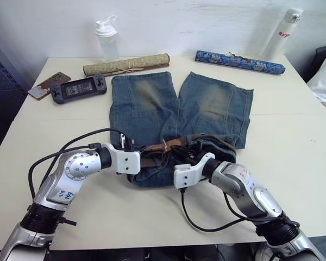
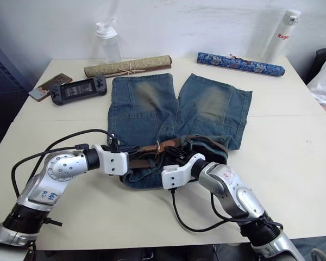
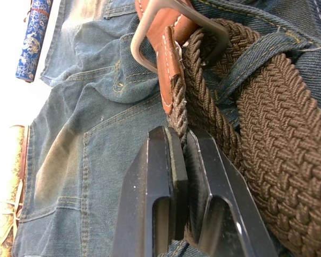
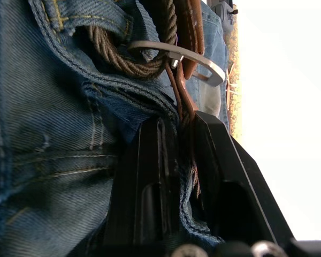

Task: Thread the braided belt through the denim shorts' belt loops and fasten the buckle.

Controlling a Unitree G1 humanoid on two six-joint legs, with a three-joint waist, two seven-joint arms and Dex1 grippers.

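Already the belt (image 1: 206, 140) seems to run round most of the waistband of the shorts (image 1: 152, 103), which lie flat in the middle of the bench (image 1: 293, 136) with the legs pointing to the far side and the waist on the near side. In the left wrist view the braided strap passes under a belt loop (image 3: 257, 61), so the threading looks largely done, though how many loops it has cleared cannot be told.

Both ends meet at the front of the waist, between the two arms. The left end effector (image 3: 186, 155) has its fingers closed nearly together on the braided strap just short of the tan leather tip, which passes through the buckle (image 3: 174, 32). The right end effector (image 4: 184, 134) is likewise pinched tight, on the brown leather piece that leads to the buckle, with denim bunched under it.

What is left, by my judgement, is the fastening: drawing the tip further through the frame and seating the prong. Whether the prong already sits in the weave is not clear.

Two scrolls, two bottles and a handheld console lie along the far edge, well apart from the work.
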